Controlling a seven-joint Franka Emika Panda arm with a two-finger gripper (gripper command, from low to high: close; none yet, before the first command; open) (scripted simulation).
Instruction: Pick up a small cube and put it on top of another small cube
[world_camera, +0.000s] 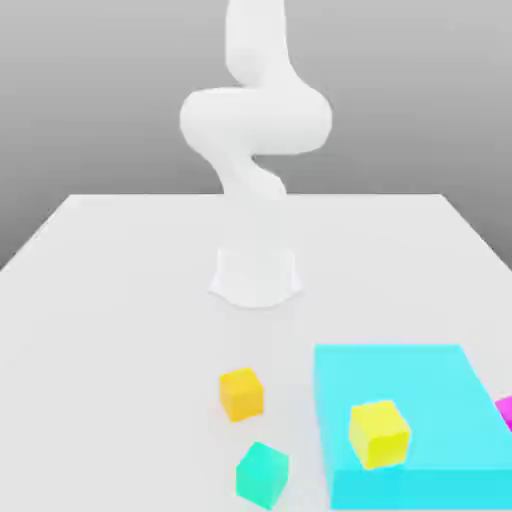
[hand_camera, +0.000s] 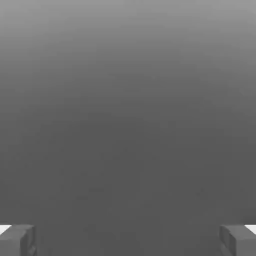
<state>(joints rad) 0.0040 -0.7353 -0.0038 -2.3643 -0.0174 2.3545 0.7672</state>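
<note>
The small cube (world_camera: 241, 393), plain orange-yellow, rests on the white table in front of the arm's base. A paler lemon-yellow cube (world_camera: 379, 433) sits on a flat cyan block (world_camera: 430, 400) toward the exterior view's right. A teal-green cube (world_camera: 262, 474) lies on the table nearer the front edge. In the hand view my gripper (hand_camera: 128, 240) is open, its two grey fingertips (hand_camera: 17, 240) far apart with only grey background between them. The white arm (world_camera: 255, 120) rises above its base, folded high over the table.
The arm's round white base (world_camera: 256, 277) stands mid-table. A magenta object (world_camera: 504, 410) peeks in at the exterior view's right edge beside the cyan block. The white table (world_camera: 120, 300) stretches wide to the exterior view's left.
</note>
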